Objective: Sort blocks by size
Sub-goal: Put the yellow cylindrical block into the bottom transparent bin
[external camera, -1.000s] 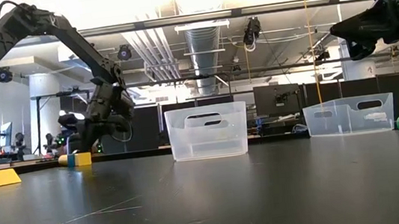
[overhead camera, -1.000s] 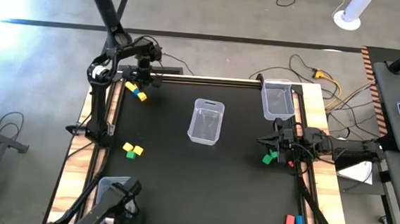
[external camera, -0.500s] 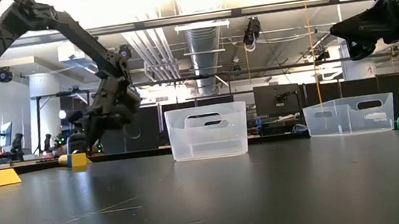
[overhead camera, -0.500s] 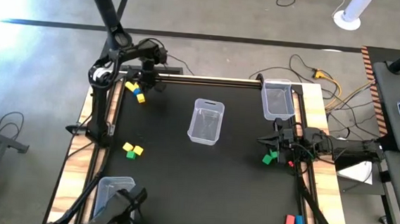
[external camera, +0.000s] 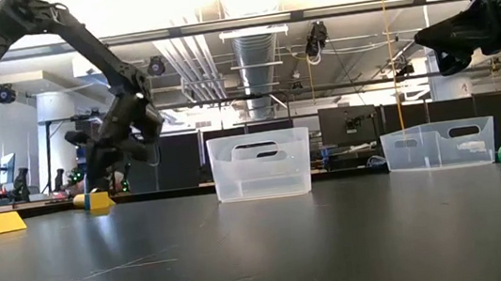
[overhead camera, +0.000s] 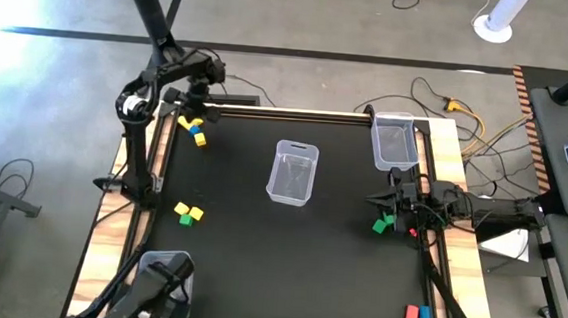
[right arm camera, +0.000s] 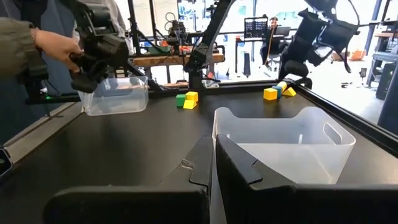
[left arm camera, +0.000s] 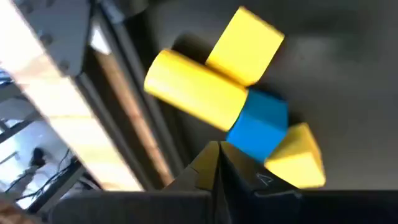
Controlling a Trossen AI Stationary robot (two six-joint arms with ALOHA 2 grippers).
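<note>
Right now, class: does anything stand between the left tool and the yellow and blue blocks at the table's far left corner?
Nothing visible does. The left tool hangs just above the yellow and blue blocks, fingers shut, with only open air between them. The nearest clear bin sits well aside at mid-table.

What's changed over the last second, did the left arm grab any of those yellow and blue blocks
The left gripper drew back toward the table's far-left corner, away from the yellow and blue blocks; it took hold of nothing, and that cluster lies as before. Near the front-left bin, a dark device held by a person's hand shifted about. Unchanged: the right gripper above the green blocks, the centre bin, the yellow-green blocks.
</note>
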